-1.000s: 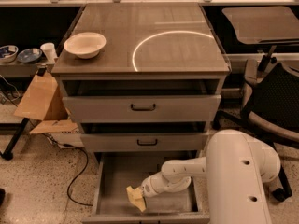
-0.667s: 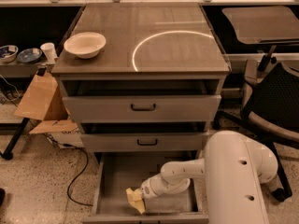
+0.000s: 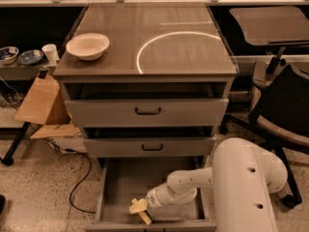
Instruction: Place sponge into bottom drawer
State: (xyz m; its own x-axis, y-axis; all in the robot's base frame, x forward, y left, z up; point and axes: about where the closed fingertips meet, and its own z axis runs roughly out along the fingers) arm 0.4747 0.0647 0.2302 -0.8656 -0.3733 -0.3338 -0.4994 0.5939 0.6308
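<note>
The bottom drawer point(image 3: 116, 187) is pulled out at the foot of the grey cabinet and shows a flat grey floor. My white arm reaches down into it from the right. The gripper point(image 3: 141, 211) is low over the drawer floor, near the front left of the inside. Its tip shows pale yellow against the grey. I cannot make out the sponge as a separate thing; no dark green top shows, and it may be hidden at the gripper's tip or under the arm.
The two upper drawers point(image 3: 147, 111) point(image 3: 151, 147) stand slightly open above the gripper. A white bowl point(image 3: 88, 45) sits on the cabinet top at the left. Cardboard point(image 3: 41, 100) and a cable point(image 3: 79, 182) lie to the left, and an office chair point(image 3: 282, 110) stands to the right.
</note>
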